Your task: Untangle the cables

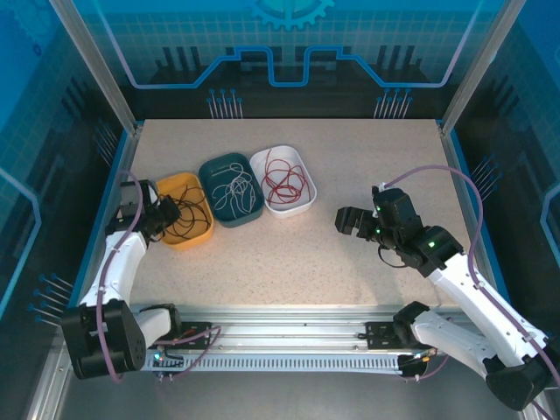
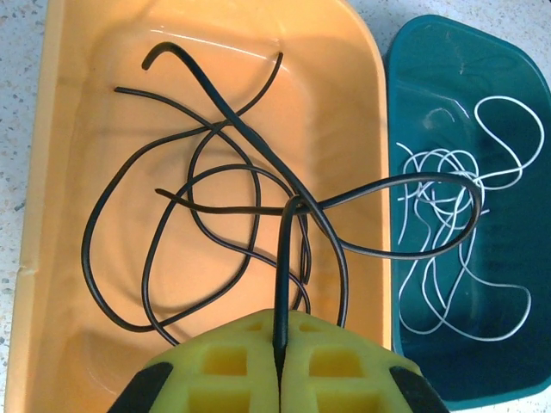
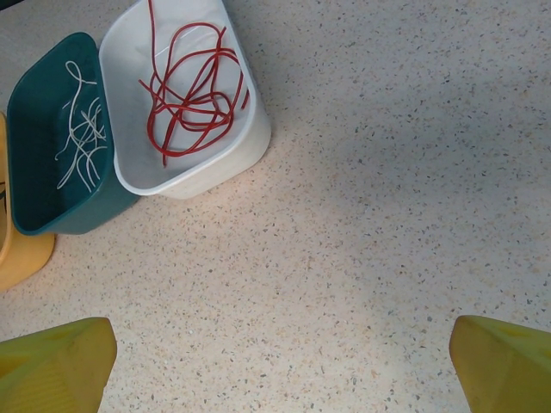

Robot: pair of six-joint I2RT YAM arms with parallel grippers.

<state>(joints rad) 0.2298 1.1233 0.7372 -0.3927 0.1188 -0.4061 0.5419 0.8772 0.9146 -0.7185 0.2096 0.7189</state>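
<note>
My left gripper (image 2: 280,340) sits at bottom centre of the left wrist view, pads pressed together and pinching one strand of the black cable (image 2: 281,258). The rest of it lies in loose loops in the yellow tray (image 2: 344,103). One loop spills right, over that tray's rim and above the teal tray (image 2: 448,69). The white cable (image 3: 82,138) is in the teal tray, upper left of the right wrist view. The red cable (image 3: 194,86) is in the white tray (image 3: 215,168) just beside it. All three trays sit in a row, upper left of the table (image 1: 289,254) in the top view.

My right gripper (image 1: 350,220) hovers right of centre over bare table, fingers spread wide, holding nothing.

Step in hand, my guess: settle the black cable fully into the yellow tray. To do it well:
- Shift the pinched strand toward the left of the frame so the stray loop slides back over the rim.
- Go slow; the loop looks close to the white tangle and could snag it.
- Let go only once the whole cable is inside the yellow walls.
- Right arm stays out; nothing there needs it.

Writing: no brand, label or text readable on the cables, trays or fingers. The back panel shows a gear graphic, no words I can read.
</note>
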